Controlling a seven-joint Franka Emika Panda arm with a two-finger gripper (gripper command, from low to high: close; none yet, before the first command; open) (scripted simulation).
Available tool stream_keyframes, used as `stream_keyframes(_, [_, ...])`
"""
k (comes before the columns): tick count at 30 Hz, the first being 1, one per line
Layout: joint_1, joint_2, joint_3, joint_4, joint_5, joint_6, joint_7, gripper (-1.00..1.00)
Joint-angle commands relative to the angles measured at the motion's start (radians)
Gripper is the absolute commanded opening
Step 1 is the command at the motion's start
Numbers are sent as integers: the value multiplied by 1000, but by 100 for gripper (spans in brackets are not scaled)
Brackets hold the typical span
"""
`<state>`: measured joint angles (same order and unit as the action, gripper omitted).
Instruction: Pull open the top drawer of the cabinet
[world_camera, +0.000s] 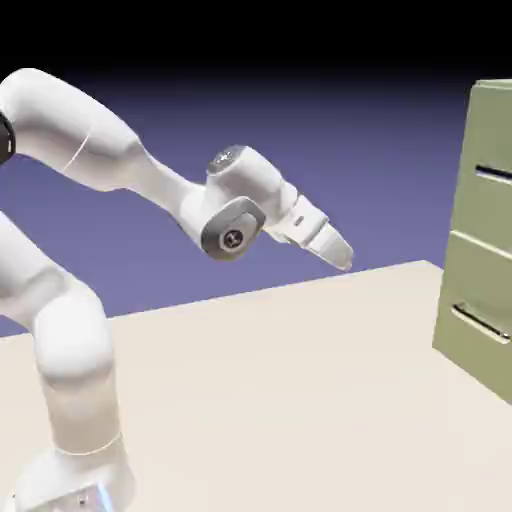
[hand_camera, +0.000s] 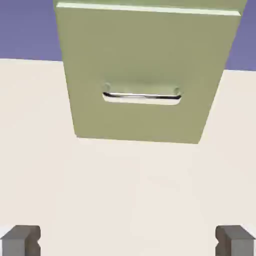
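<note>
Exterior view:
- Gripper (world_camera: 341, 258): single arm, so no choice of side. Pitched down and toward the exterior view's right; seen nearly edge-on, spread unreadable here.
- Top drawer (world_camera: 486, 211): ahead of the fingertips and above their level, across open air, well apart. Apparently closed, front partly cut off by the picture's right edge.
- Top handle (world_camera: 494, 174): thin horizontal bar, higher than the fingertips. Reach called for: raise and level the hand, then go forward.
- Cabinet (world_camera: 468, 278): standing beyond the fingers, on the pale tabletop (world_camera: 270, 370).
- Room: plain blue-violet backdrop behind the fingers; nothing visible between fingertips and cabinet.

Hand view:
- Fingers: spread wide at either side of the bottom edge, nothing held, nothing touched.
- Lower handle (hand_camera: 142, 95): in line ahead of the gap, long axis roughly parallel to the line from finger to finger. Not the one wanted.
- Top drawer: only a strip at the upper edge, past the lower front; own handle out of frame. Probable need, if gripping its bar: a roll of the wrist to straddle it from above and below.
</note>
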<state>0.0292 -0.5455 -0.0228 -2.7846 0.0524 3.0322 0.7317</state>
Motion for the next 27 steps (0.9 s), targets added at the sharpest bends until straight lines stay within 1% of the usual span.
stream_keyframes(1, [14,20,-19,21,44,-4,-8,0])
stream_keyframes(27, [385,549,-510,570,1174,-108,-209,0])
